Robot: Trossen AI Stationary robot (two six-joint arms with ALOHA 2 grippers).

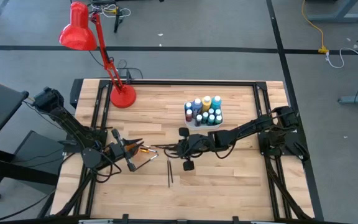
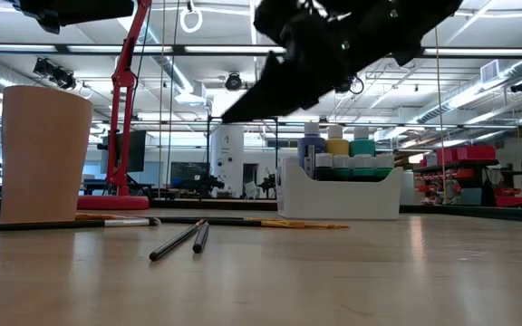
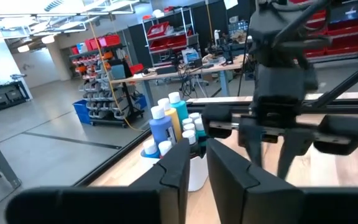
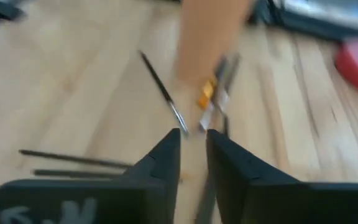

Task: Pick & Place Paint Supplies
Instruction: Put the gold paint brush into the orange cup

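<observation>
brushes lie loose on table; right gripper hovers, jaws narrowly parted and empty, best lowered squarely over one handle.

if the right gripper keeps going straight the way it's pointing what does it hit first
Most likely the loose paintbrushes lying just ahead of the right gripper, then the tan cup behind them. Depth is unclear, and the gripper hangs above the table, so it might pass over the brushes.

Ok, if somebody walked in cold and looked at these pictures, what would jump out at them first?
Probably the bright red desk lamp leaning over the table's back left corner. Next, the white tray packed with upright paint bottles near the back centre. Then the two dark arms meeting mid-table, left gripper and right gripper tip to tip above loose paintbrushes.
</observation>
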